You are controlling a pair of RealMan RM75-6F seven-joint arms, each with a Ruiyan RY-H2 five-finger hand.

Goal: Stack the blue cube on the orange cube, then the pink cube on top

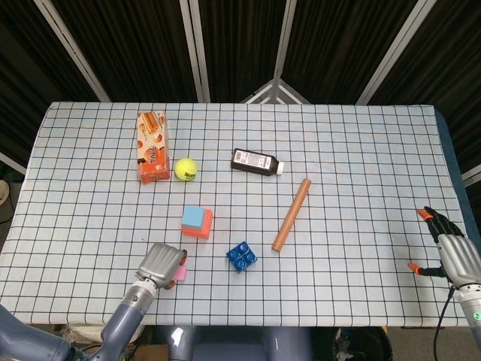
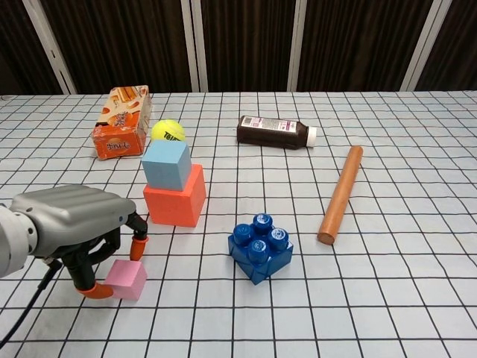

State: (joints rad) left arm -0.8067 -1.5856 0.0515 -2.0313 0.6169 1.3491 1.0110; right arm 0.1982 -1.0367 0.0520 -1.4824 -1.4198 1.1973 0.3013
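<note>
The blue cube (image 2: 166, 165) sits on top of the orange cube (image 2: 175, 205), near the table's middle-left; in the head view the blue cube (image 1: 193, 216) covers most of the orange cube (image 1: 203, 229). The small pink cube (image 2: 127, 280) rests on the table in front of them. My left hand (image 2: 71, 220) arches over the pink cube's left side, its thumb against the cube's left edge and a fingertip at its far edge, pinching it. From above, my left hand (image 1: 160, 263) leaves most of the pink cube (image 1: 180, 273) in view. My right hand (image 1: 451, 252) hangs at the table's right edge, fingers spread, empty.
A blue toy brick (image 2: 259, 247) lies right of the pink cube. A brown wooden rod (image 2: 340, 194), a dark bottle (image 2: 274, 133), a yellow tennis ball (image 2: 168, 130) and an orange snack box (image 2: 121, 121) lie further back.
</note>
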